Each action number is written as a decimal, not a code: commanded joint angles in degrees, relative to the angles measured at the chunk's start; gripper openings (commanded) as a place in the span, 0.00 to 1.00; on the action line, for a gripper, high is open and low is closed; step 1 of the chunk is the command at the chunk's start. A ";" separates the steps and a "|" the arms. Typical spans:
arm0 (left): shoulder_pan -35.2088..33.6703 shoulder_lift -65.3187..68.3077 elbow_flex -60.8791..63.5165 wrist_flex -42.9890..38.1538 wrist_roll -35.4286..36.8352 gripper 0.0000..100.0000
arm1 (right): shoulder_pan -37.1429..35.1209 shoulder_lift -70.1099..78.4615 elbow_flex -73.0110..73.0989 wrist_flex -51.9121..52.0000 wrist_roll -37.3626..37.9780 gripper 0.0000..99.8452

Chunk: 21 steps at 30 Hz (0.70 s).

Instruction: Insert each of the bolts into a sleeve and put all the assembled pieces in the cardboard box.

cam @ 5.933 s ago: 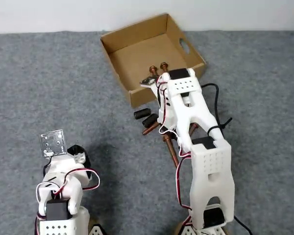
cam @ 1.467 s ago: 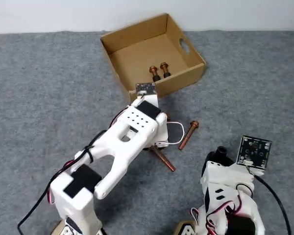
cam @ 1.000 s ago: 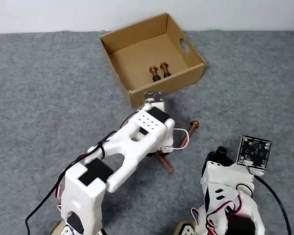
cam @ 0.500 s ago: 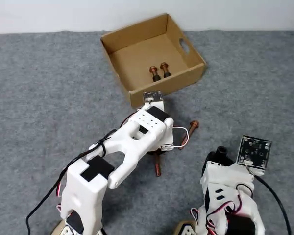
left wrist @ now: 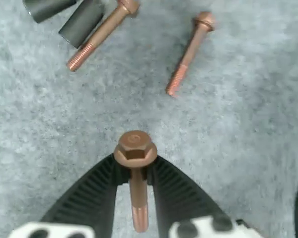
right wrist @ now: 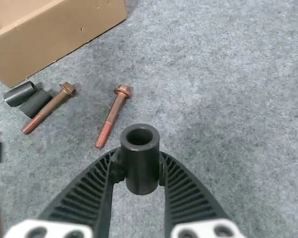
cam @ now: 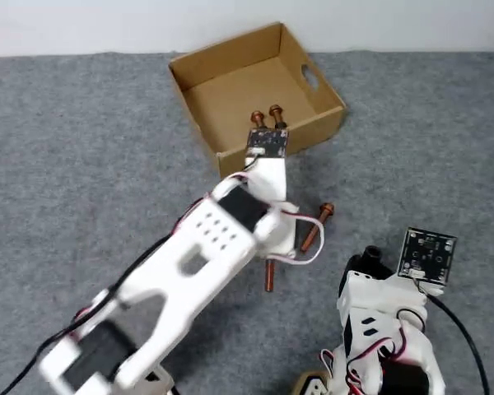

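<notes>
- Grey carpet (cam: 82, 164) covers the table, and a white wall (cam: 82, 25) runs along the far edge.
- Left arm (cam: 198, 263) stretches diagonally across the middle, toward the box.
- Box (cam: 230, 95) sits open at the far side, with two bolt heads (cam: 258, 118) showing by its near wall.
- Right arm (cam: 387, 329) is folded back at the near right corner.
- Left gripper (left wrist: 135, 166) has its fingers narrow, clamped on a held bolt (left wrist: 135, 153) just under the head, over the carpet.
- Right gripper (right wrist: 139, 166) pinches a black sleeve (right wrist: 139, 158), whose open end faces the camera.
- Two loose bolts (right wrist: 111, 116) lie on the carpet in front of the box.
- Two loose sleeves (right wrist: 20, 93) lie side by side near the box wall, just beside one bolt's head.
</notes>
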 commanded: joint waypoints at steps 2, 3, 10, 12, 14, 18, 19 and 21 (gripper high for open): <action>0.35 -15.30 8.92 -5.71 -4.40 0.00 | -0.66 -0.31 -0.44 -1.45 0.44 0.01; 0.35 -18.37 11.56 -6.95 -5.45 0.00 | -2.42 -0.31 -0.53 -1.45 0.35 0.01; 0.35 -40.53 28.35 -14.77 -10.37 0.00 | -10.33 -0.31 -0.62 -1.19 -4.22 0.01; 0.35 -45.54 31.60 -15.65 -10.90 0.00 | -10.59 -0.31 -0.70 -1.10 -4.57 0.01; 0.35 -50.20 33.98 -15.82 -12.40 0.00 | -10.77 -0.31 -0.70 -1.10 -4.66 0.01; 0.26 -58.20 36.79 -15.82 -15.30 0.00 | -16.75 -0.31 -0.79 -1.01 -4.66 0.01; 0.26 -59.96 37.41 -16.00 -15.47 0.00 | -19.21 -0.31 -0.79 -1.01 -4.66 0.01; 0.26 -63.30 39.25 -17.23 -15.38 0.00 | -24.31 -0.22 -0.79 -1.10 -4.66 0.01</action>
